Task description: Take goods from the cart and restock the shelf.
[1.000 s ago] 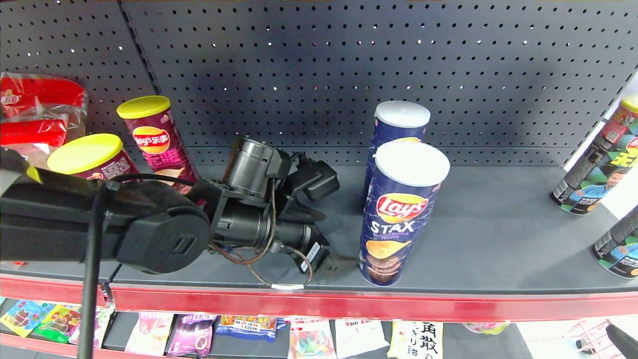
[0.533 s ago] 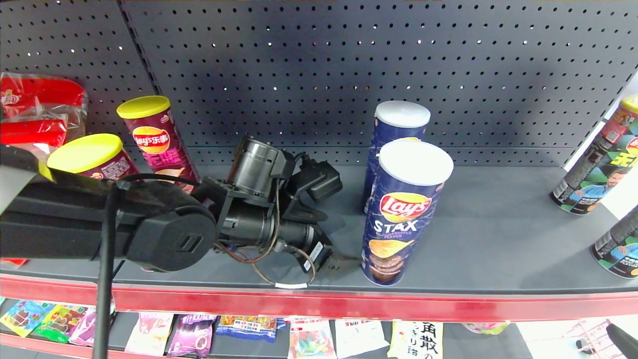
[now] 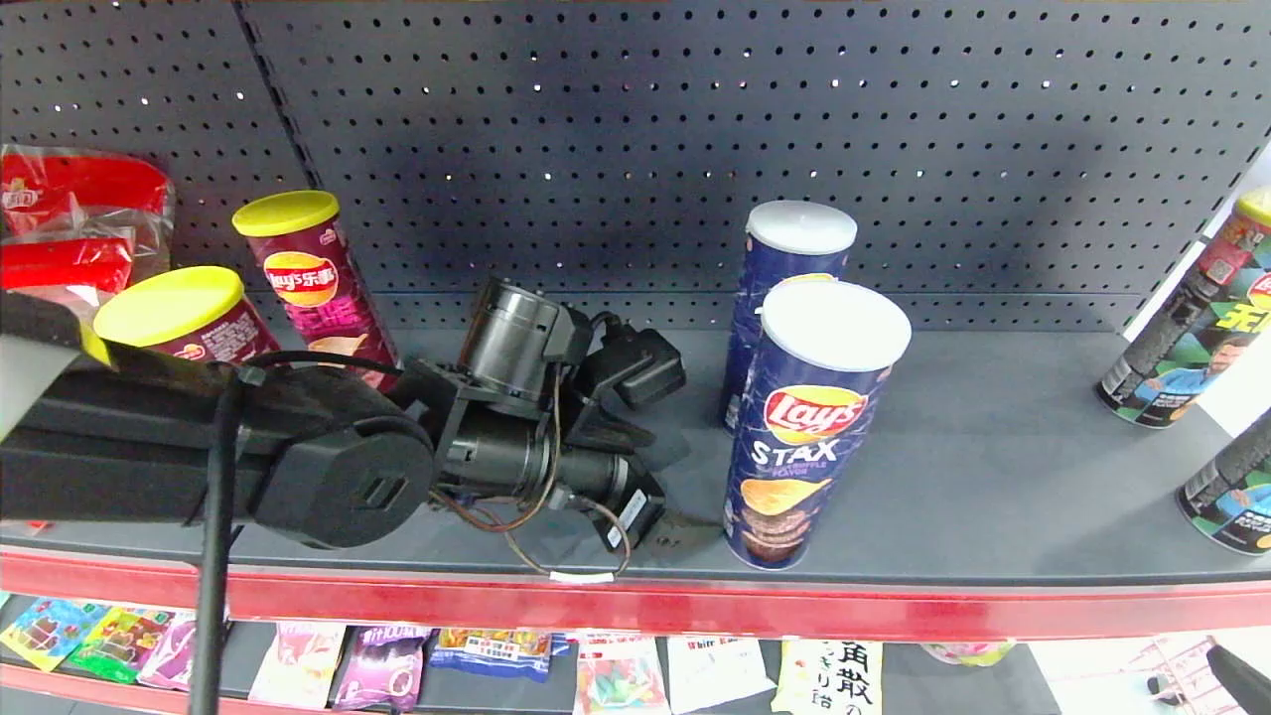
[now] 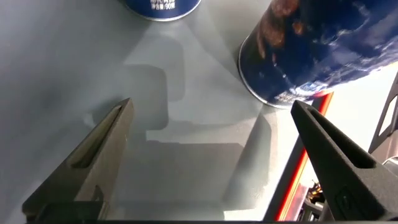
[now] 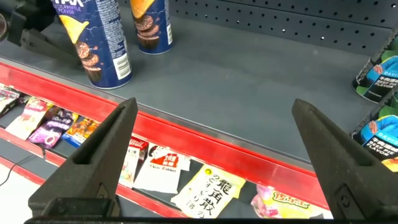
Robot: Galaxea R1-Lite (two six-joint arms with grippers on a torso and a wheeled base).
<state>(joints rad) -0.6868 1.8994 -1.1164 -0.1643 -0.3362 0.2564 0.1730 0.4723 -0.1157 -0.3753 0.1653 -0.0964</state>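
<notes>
Two tall blue chip cans with white lids stand on the grey shelf (image 3: 993,467). The front can (image 3: 809,437) is near the shelf's front edge and leans slightly; the back can (image 3: 791,263) is right behind it. My left gripper (image 3: 685,531) lies low on the shelf just left of the front can's base. In the left wrist view it (image 4: 208,118) is open, with bare shelf between its fingers and the front can (image 4: 311,56) just past the fingertips. My right gripper (image 5: 211,109) is open with nothing in it, out in front of the red shelf edge (image 5: 205,134).
Purple cans with yellow lids (image 3: 308,273) and red packets (image 3: 70,223) stand at the shelf's left. Black-and-green cans (image 3: 1192,318) stand at the right. A pegboard wall (image 3: 635,149) closes the back. Snack packets (image 3: 496,660) lie on the lower shelf.
My left arm has edged to the right along the shelf. The front blue can has shifted slightly right, its top leaning more that way.
</notes>
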